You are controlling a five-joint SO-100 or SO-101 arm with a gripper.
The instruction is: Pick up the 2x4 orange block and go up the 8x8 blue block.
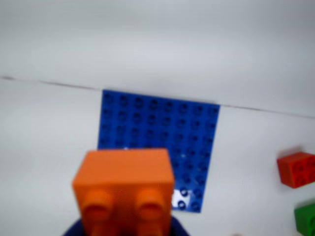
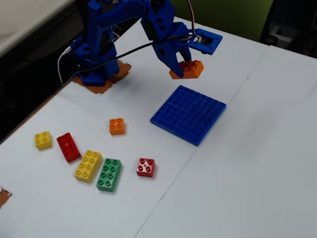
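Hand (image 2: 182, 63) clamped on orange block (image 2: 186, 69), held in air near upper centre of fixed view, just beyond far edge of blue plate (image 2: 188, 114), probably for lowering onto studs.

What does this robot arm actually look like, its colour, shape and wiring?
In the fixed view the arm is made of chunky bright blue plastic segments rising from a blue base that sits on a brown patch of the white table. A black cable and thin red and white wires run along it. The gripper ends in two pointed blue fingers.
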